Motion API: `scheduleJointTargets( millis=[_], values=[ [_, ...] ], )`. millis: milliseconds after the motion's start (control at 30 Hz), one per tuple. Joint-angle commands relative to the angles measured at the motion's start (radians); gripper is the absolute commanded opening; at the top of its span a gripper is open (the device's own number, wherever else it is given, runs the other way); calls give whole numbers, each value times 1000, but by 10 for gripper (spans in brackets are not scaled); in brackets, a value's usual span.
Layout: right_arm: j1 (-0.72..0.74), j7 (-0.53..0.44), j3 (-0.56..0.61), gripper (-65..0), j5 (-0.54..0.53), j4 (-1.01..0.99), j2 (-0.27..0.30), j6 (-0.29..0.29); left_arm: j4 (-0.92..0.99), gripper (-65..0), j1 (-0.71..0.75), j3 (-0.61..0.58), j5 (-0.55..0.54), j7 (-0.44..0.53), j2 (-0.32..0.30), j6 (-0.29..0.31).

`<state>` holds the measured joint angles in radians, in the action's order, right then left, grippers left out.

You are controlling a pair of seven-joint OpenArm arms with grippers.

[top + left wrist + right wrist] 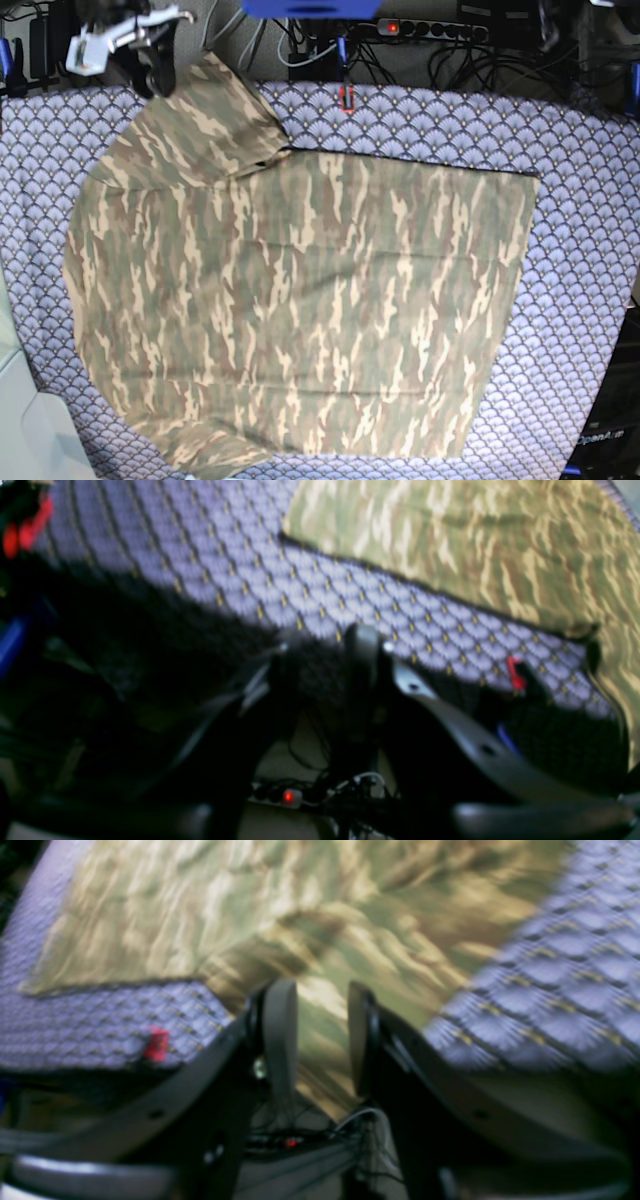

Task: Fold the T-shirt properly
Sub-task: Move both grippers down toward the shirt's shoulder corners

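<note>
Jaws of my right gripper (314, 1032) stand apart, with nothing between them, above a sleeve of the T-shirt (300, 310); jaws of my left gripper (325, 655) stand apart too, with nothing between them, and they hang over the bare tablecloth (580, 300). In the base view the T-shirt lies spread flat across the table, one sleeve reaching toward 11 o'clock, the hem edge at 3 o'clock.
</note>
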<state>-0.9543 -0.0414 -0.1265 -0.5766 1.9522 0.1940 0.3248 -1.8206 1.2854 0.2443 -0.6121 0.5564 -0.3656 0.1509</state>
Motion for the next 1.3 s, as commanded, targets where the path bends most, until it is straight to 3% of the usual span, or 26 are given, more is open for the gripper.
scheduleJointTargets(
  millis=[0,133,267,433,600,800,1033,1267],
  values=[
    [22,28,-17,-457,-46,16,17,24,-40,-472,24,30,1,-14,-3,6],
    [156,257,-89,-456,-202,13,38,70,-115,-457,6,99,-1,-157,4,6],
    [266,444,-204,-456,-340,-33,17,119,-143,-455,-42,169,7,-282,75,6],
    [355,642,-370,-456,-510,-155,-21,121,-149,-455,-109,257,8,-437,127,17],
    [427,834,-399,-456,-567,-302,-15,122,-149,-455,-149,310,4,-510,130,17],
    [453,904,-401,-408,-564,-331,-21,228,-150,-455,-168,315,8,-511,129,17],
    [443,901,-402,-379,-563,-337,-17,228,-150,-455,-174,313,5,-511,129,17],
    [452,900,-402,-379,-561,-495,19,230,-149,-455,-189,313,8,-513,129,17]
  ],
)
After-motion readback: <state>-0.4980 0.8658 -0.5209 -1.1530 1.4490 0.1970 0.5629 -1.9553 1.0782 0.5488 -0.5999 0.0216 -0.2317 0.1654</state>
